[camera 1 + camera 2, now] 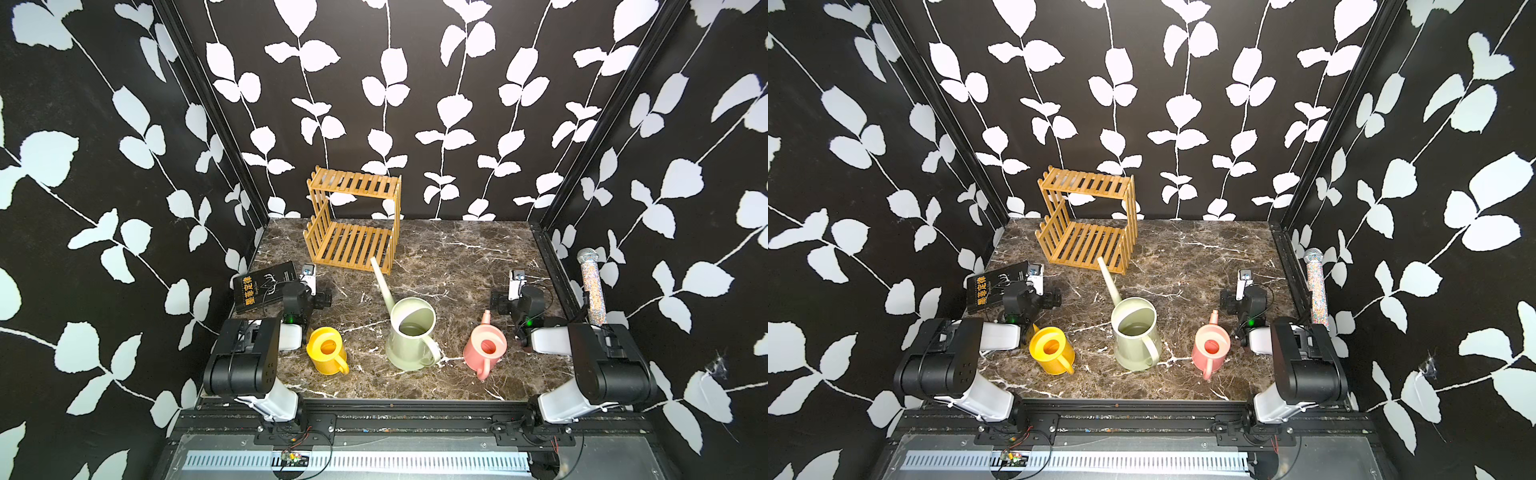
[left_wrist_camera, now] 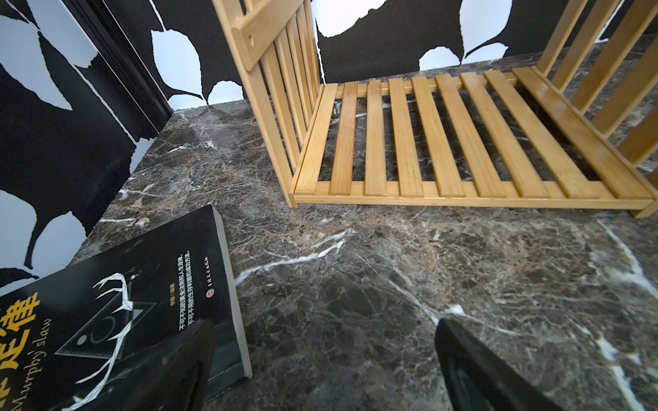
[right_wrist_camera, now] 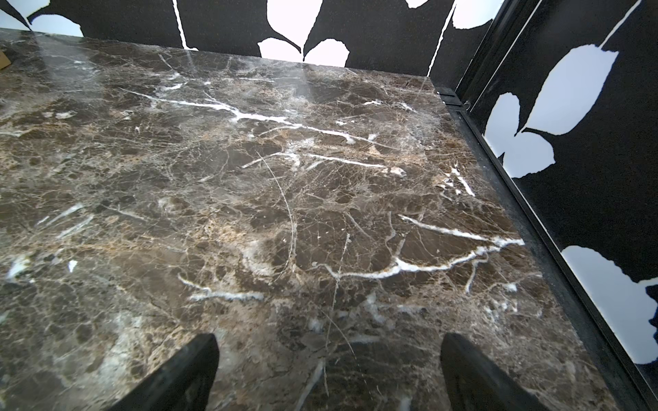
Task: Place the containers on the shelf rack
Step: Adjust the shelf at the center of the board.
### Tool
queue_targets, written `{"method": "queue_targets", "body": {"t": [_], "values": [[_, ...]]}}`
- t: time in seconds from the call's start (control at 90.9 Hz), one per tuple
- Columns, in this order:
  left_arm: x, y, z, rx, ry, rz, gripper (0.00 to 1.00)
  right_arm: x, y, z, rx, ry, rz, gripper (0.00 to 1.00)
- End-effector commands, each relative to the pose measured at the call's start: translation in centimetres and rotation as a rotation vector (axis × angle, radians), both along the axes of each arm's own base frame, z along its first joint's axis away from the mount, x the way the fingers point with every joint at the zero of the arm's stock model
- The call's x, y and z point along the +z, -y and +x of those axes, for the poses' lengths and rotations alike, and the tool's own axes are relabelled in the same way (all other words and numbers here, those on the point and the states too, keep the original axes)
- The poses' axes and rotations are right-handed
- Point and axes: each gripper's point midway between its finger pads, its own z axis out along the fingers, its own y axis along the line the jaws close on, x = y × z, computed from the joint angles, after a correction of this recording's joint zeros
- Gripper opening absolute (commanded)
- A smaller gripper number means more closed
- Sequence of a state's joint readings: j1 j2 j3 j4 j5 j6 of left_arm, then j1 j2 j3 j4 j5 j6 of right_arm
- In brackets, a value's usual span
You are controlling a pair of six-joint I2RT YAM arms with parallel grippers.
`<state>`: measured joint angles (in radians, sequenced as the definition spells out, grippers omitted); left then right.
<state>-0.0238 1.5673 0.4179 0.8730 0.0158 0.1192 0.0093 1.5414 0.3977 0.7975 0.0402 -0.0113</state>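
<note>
The bamboo shelf rack [image 1: 353, 220] [image 1: 1088, 220] stands at the back of the marble table, both tiers bare; its lower tier [image 2: 463, 142] shows in the upper right of the left wrist view. Three containers stand upright in a row near the front. The yellow can [image 1: 326, 351] [image 1: 1052, 351] is beside my left arm. The tall pale green can [image 1: 411, 336] [image 1: 1136, 336] is in the middle, its spout reaching toward the rack's front corner. The pink can [image 1: 484, 349] [image 1: 1210, 347] is beside my right arm. My left gripper [image 1: 316, 296] [image 2: 325, 327] and right gripper [image 1: 509, 301] [image 3: 329, 338] hang open and empty behind the cans.
A black book [image 1: 266, 286] [image 2: 106, 320] lies at the left edge, partly under my left gripper's finger. A glittery microphone [image 1: 592, 286] [image 1: 1316, 286] leans on the right wall. Patterned walls close the table on three sides.
</note>
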Motion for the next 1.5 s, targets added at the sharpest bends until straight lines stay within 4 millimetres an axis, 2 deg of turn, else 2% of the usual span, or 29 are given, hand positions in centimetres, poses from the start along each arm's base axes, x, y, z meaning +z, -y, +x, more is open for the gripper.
{"method": "queue_targets", "body": {"t": [0.0, 0.099, 0.176, 0.341, 0.473, 0.55, 0.627, 0.66, 0.715, 0.814, 0.88, 0.968, 1.045, 1.243, 1.309, 1.331, 1.485], "values": [[0.3, 0.0, -0.2, 0.004, 0.006, -0.003, 0.99, 1.7, -0.1, 0.7, 0.003, 0.06, 0.007, 0.99], [0.4, 0.1, -0.2, 0.003, 0.009, -0.003, 0.99, 1.7, -0.1, 0.7, 0.003, 0.061, 0.007, 0.99], [1.3, 0.2, 0.5, -0.004, -0.008, 0.001, 0.99, 2.0, -0.1, 0.7, 0.003, 0.07, 0.008, 0.99], [3.1, 0.6, 1.6, -0.042, -0.165, 0.024, 0.99, 3.6, 0.8, 0.6, -0.053, 0.011, -0.006, 0.99], [5.3, 0.7, 1.7, -0.039, -0.236, 0.012, 0.99, 6.1, 0.7, 0.7, -0.051, 0.03, 0.008, 0.99], [7.2, 0.8, 1.4, -0.036, -0.262, -0.008, 0.98, 8.7, 0.8, 0.9, -0.077, 0.059, 0.061, 0.99], [9.2, 0.8, 1.0, -0.038, -0.272, -0.008, 0.99, 10.5, 1.6, 1.2, -0.196, 0.048, 0.199, 0.98], [10.4, 0.6, 0.9, -0.023, -0.259, -0.008, 0.99, 10.5, 2.1, 0.8, -0.269, 0.007, 0.266, 0.99], [11.2, -0.1, 0.3, 0.022, -0.274, -0.004, 0.99, 11.6, 2.2, 0.9, -0.323, -0.021, 0.354, 0.99], [11.7, -1.3, -1.1, 0.11, -0.304, -0.022, 0.99, 13.2, -0.1, 2.2, -0.233, -0.037, 0.466, 0.99], [11.7, -1.3, -1.8, 0.11, -0.299, -0.047, 0.98, 14.2, -1.3, 3.2, -0.198, -0.027, 0.559, 0.99], [10.6, -1.4, -2.5, 0.106, -0.302, -0.084, 0.98, 15.1, -3.3, 4.4, -0.174, -0.052, 0.637, 0.99], [9.7, -1.9, -2.7, 0.111, -0.306, -0.117, 0.98, 15.8, -5.8, 5.4, -0.127, -0.08, 0.627, 0.99], [9.3, -2.4, -3.2, 0.116, -0.3, -0.115, 0.99, 17.9, -12.4, 7.4, -0.031, -0.099, 0.59, 0.99], [9.2, -2.4, -3.2, 0.115, -0.303, -0.114, 0.98, 17.6, -14.0, 7.9, -0.018, -0.121, 0.573, 0.99], [9.1, -2.3, -3.3, 0.114, -0.303, -0.117, 0.98, 18.5, -14.7, 8.2, -0.006, -0.108, 0.572, 0.99], [8.9, -2.0, -3.5, 0.092, -0.304, -0.135, 0.98, 18.6, -19.4, 9.9, 0.042, -0.144, 0.522, 0.99]]}}
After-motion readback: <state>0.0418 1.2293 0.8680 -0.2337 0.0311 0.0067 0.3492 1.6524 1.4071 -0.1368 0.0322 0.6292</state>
